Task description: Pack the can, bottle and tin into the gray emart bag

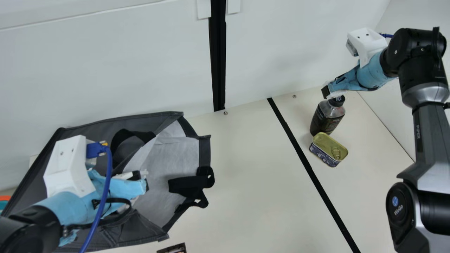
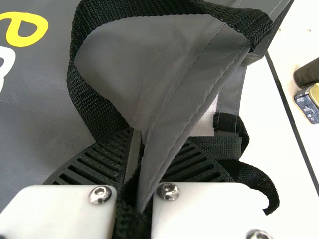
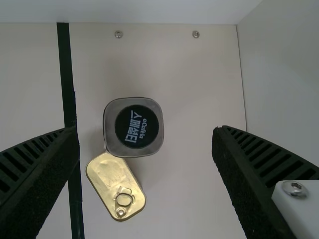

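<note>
My left gripper (image 1: 143, 180) is over the open gray bag (image 1: 84, 123). In the left wrist view, my left gripper (image 2: 141, 164) is shut on the gray bag's rim (image 2: 189, 99) and a black strap. The bag lies with its mouth facing right, pale lining showing. My right gripper (image 1: 327, 92) is just above the dark bottle (image 1: 325, 119), which stands upright. Seen from above, my right gripper (image 3: 144, 134) is open, its fingers well apart on either side of the capped bottle (image 3: 133, 127). The gold-topped tin (image 3: 115, 186) lies flat against the bottle's side.
A black tape line (image 1: 306, 161) crosses the table (image 1: 253, 182) between bag and tin. White walls (image 1: 105, 70) rise behind and at the right. A dark printed item (image 1: 173, 248) lies at the main view's bottom edge. Black handle loops (image 1: 191, 186) hang from the bag's mouth.
</note>
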{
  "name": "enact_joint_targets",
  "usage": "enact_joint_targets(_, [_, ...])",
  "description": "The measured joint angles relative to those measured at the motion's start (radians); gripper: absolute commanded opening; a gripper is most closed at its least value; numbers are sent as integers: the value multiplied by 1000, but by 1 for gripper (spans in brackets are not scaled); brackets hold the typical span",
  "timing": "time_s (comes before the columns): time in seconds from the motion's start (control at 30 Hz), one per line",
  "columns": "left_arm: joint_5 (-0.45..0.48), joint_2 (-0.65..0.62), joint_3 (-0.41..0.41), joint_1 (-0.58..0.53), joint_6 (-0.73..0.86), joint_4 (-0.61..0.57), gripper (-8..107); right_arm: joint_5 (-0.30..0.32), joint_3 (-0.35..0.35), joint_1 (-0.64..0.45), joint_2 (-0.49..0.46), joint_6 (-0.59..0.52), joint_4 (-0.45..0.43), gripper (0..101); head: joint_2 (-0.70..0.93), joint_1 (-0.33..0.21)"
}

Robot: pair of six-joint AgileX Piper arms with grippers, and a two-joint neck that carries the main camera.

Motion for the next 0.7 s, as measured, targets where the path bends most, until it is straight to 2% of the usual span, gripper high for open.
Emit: enact_joint_targets(0.7, [0,0,0,0,0,0,10,1,-13,21,85,22,-18,91,2,0])
